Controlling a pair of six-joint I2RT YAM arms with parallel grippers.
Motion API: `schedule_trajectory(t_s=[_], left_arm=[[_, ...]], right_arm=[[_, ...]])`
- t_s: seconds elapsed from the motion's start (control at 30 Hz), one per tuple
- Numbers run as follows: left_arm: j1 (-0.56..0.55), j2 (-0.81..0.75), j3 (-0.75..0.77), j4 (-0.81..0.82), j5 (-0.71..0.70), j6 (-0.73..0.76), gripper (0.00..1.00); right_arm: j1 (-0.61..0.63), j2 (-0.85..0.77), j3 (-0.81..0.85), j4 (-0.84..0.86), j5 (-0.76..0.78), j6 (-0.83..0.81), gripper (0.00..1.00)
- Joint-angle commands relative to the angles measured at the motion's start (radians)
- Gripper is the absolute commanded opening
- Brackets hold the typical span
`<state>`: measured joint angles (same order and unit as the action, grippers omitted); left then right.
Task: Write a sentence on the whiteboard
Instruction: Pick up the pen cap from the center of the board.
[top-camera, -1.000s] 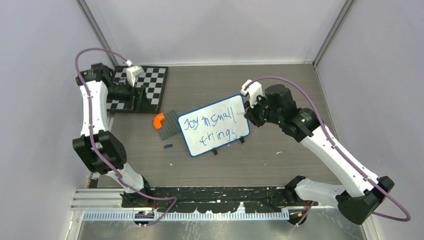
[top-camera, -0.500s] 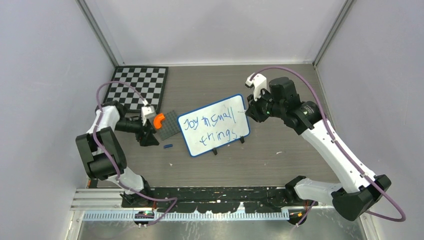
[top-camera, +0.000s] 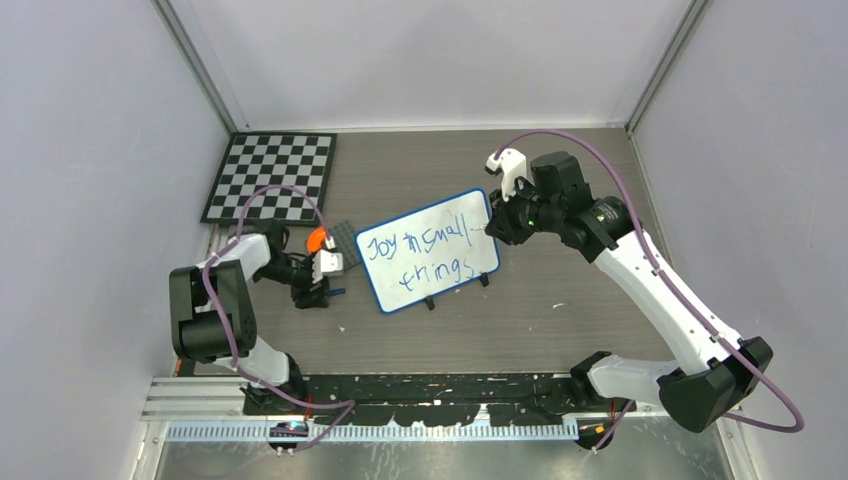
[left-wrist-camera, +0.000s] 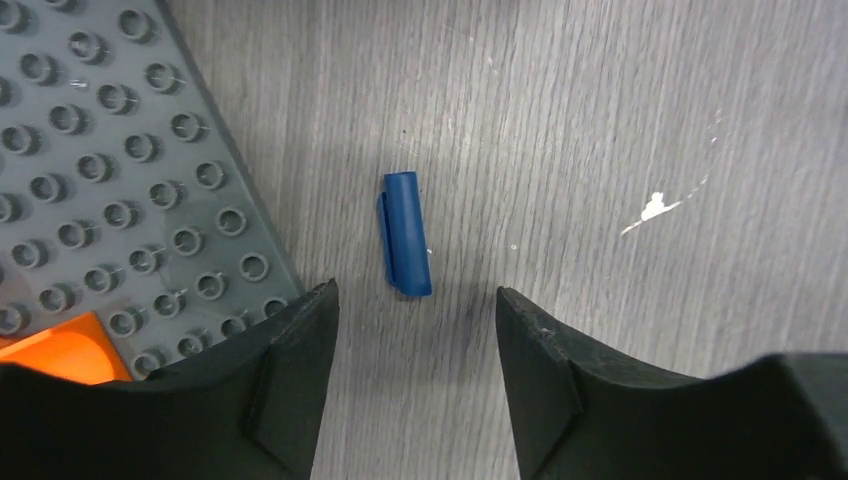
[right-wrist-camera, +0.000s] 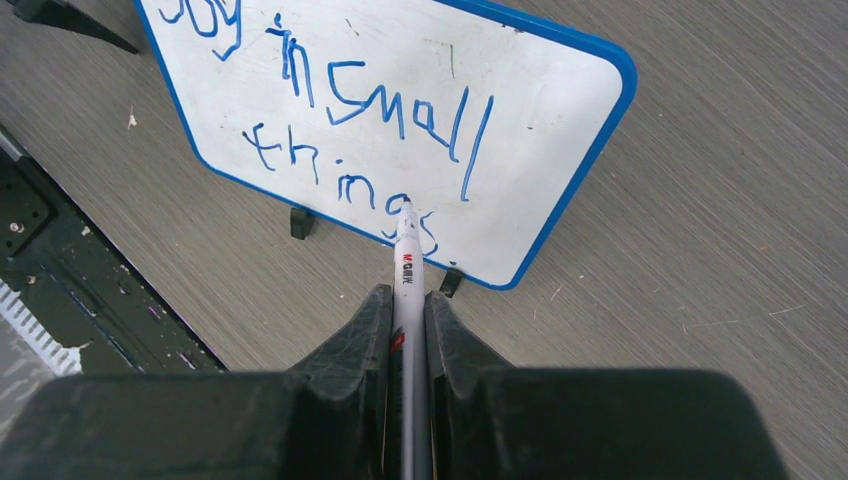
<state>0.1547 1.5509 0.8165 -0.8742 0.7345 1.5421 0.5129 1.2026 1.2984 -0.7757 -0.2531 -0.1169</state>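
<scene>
The whiteboard (top-camera: 429, 250) with its blue frame stands mid-table on two black feet. It bears the sentence (top-camera: 420, 253) in blue, "Joy in Small things", in two lines; it also shows in the right wrist view (right-wrist-camera: 360, 110). My right gripper (top-camera: 497, 222) is shut on a white marker (right-wrist-camera: 405, 270), at the board's right edge, tip off the board. My left gripper (top-camera: 322, 285) is open, low over the table, with the blue marker cap (left-wrist-camera: 405, 233) lying just ahead of its fingertips (left-wrist-camera: 415, 300).
A grey studded plate (top-camera: 338, 247) with an orange piece (top-camera: 317, 239) lies left of the whiteboard, close to my left gripper. A black-and-white checkerboard (top-camera: 270, 176) lies at the back left. Black rails run along the near edge.
My left arm has swung from over the checkerboard down and near, to the blue cap. My right gripper has stayed by the board with the marker.
</scene>
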Motion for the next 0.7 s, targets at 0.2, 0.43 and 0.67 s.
schedule_trajectory(t_s=[0.2, 0.43, 0.67], left_arm=[[-0.073, 0.002, -0.06, 0.129, -0.098, 0.016, 0.51], [-0.122, -0.007, -0.08, 0.131, -0.156, 0.026, 0.32], [-0.114, -0.103, -0.015, -0.05, -0.117, -0.049, 0.1]], right_arm=[[-0.007, 0.016, 0.046, 0.027, -0.018, 0.023, 0.0], [-0.007, 0.03, 0.071, 0.026, -0.031, 0.028, 0.0], [-0.007, 0.029, 0.083, 0.027, -0.045, 0.052, 0.0]])
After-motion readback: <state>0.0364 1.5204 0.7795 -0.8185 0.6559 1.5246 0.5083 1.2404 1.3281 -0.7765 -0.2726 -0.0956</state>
